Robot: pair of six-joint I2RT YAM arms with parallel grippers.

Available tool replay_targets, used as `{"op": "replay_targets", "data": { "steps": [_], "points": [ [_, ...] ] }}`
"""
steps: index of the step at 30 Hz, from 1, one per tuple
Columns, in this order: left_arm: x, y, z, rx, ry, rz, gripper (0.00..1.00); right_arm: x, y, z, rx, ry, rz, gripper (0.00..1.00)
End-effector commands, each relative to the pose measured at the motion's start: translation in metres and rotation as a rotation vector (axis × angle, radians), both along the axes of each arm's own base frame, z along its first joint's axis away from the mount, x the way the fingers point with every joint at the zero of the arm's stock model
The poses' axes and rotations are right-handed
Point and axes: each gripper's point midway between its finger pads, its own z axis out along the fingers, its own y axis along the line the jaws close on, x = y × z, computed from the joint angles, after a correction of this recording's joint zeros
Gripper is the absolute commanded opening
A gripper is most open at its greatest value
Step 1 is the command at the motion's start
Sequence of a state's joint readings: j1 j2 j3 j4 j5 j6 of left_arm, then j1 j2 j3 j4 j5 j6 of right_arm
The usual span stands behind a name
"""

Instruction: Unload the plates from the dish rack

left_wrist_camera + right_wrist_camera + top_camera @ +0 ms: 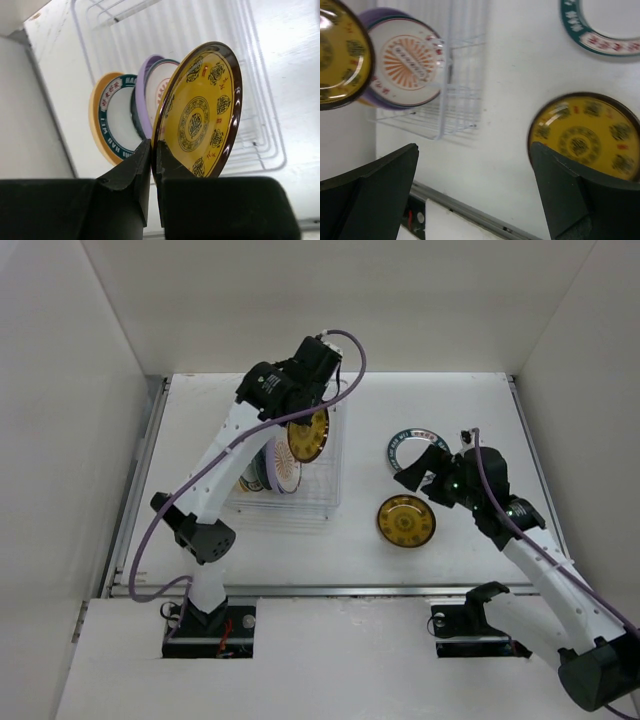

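My left gripper [303, 405] [154, 150] is shut on the rim of a gold-brown patterned plate [308, 435] [197, 115] and holds it upright over the far part of the white wire dish rack [325, 495] [260, 130]. Standing in the rack are a lavender plate [148, 75], a white plate with red marks [161, 87] [407, 62], a teal-rimmed plate [117, 120] and a pale yellow plate [96, 107]. My right gripper [428, 472] [475, 165] is open and empty above the table, right of the rack.
A second gold-brown plate [405, 521] [585, 135] lies flat on the table right of the rack. A teal-rimmed white plate [405, 445] [600, 30] lies flat behind it, partly hidden by my right gripper. White walls enclose the table.
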State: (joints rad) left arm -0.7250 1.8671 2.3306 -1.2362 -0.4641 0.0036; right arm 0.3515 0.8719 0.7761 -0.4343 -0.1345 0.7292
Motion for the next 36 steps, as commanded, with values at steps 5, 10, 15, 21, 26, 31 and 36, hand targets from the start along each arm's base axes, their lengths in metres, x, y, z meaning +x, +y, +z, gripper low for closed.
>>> {"op": "replay_targets", "data": {
  "steps": [5, 10, 15, 21, 26, 31, 36],
  "points": [
    [-0.045, -0.063, -0.022, -0.322, 0.314, -0.288, 0.00, 0.019, 0.057, 0.058, 0.188, -0.270, 0.263, 1.00],
    [-0.067, -0.092, -0.047, -0.393, 0.505, -0.434, 0.00, 0.024, 0.077, 0.053, 0.230, -0.272, 0.329, 1.00],
    [-0.080, -0.102, -0.046, -0.453, 0.571, -0.518, 0.00, 0.030, 0.092, 0.025, 0.234, -0.190, 0.348, 0.93],
    [-0.084, -0.103, -0.041, -0.470, 0.573, -0.533, 0.00, 0.027, 0.099, 0.018, 0.264, -0.161, 0.363, 0.30],
    [-0.076, -0.096, -0.047, -0.424, 0.550, -0.491, 0.00, 0.022, 0.088, 0.025, 0.280, -0.180, 0.298, 0.00],
    [-0.060, -0.080, -0.056, -0.334, 0.495, -0.402, 0.63, 0.011, 0.066, 0.022, 0.267, -0.163, 0.168, 0.00],
    [-0.033, -0.054, -0.041, -0.251, 0.326, -0.253, 1.00, -0.001, 0.014, 0.010, 0.206, -0.079, -0.116, 0.00]
  ]
}}
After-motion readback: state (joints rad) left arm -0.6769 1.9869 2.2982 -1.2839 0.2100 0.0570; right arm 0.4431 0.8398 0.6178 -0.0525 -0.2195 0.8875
